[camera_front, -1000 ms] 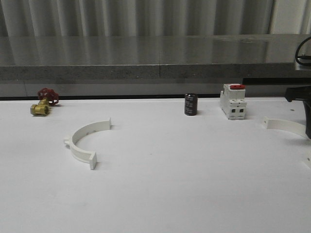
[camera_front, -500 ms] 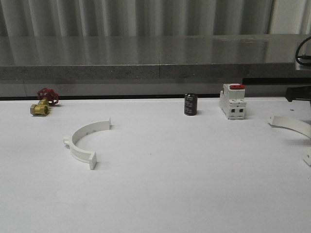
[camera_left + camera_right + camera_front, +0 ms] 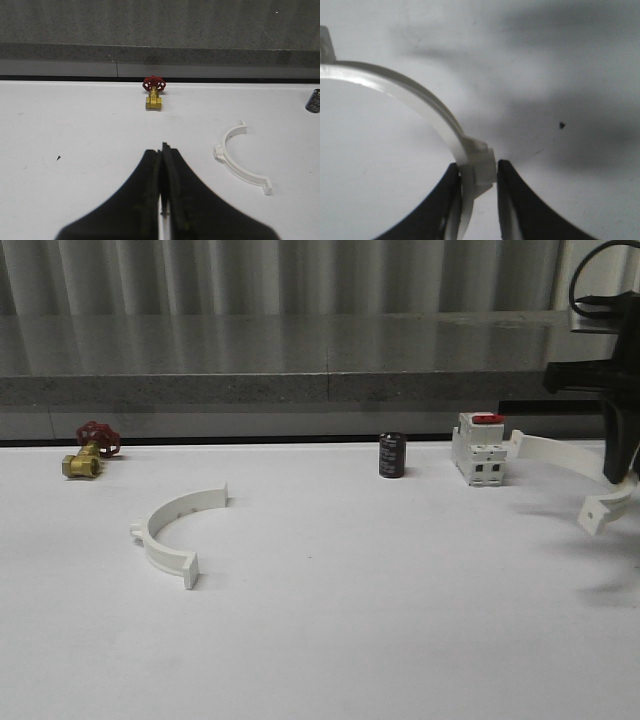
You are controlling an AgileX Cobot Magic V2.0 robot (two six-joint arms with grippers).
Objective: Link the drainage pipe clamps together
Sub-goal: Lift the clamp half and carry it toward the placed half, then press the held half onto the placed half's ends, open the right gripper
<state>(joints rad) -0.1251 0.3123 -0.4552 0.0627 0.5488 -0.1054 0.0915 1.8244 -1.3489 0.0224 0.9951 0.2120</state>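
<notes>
Front view: the right hand (image 3: 622,480) grips one clamp (image 3: 575,468) and holds it off the surface (image 3: 330,630); a shadow lies under it, well apart from the band. The grip sits on the band's middle, so both end tabs stay free for mating. One tab hangs low toward the viewer; the other reaches toward the breaker (image 3: 479,449) and appears just beside or behind it.

Right wrist view: the fingers (image 3: 515,195) close on the small boss at the middle of the arc of the clamp (image 3: 400,87), pinching it across its width. This central hold probably keeps the half-ring balanced and lets the arm turn its open side as needed.

Front view, left side: the second clamp (image 3: 175,532) lies flat on the surface, its open side facing right and toward the held piece, well apart from it. This placement leaves its tabs exposed for a flat approach.

Left wrist view: the left hand (image 3: 162,192) is closed on nothing, fingers pressed together, hovering over bare surface with the second clamp (image 3: 239,159) off to one side and the brass valve (image 3: 153,93) beyond. It holds no part in the work at this moment.

The capacitor (image 3: 392,455) stands upright between valve and breaker, clear of both clamps.

Stage, as judged: carrying the first half toward its mate; joining not yet begun.
</notes>
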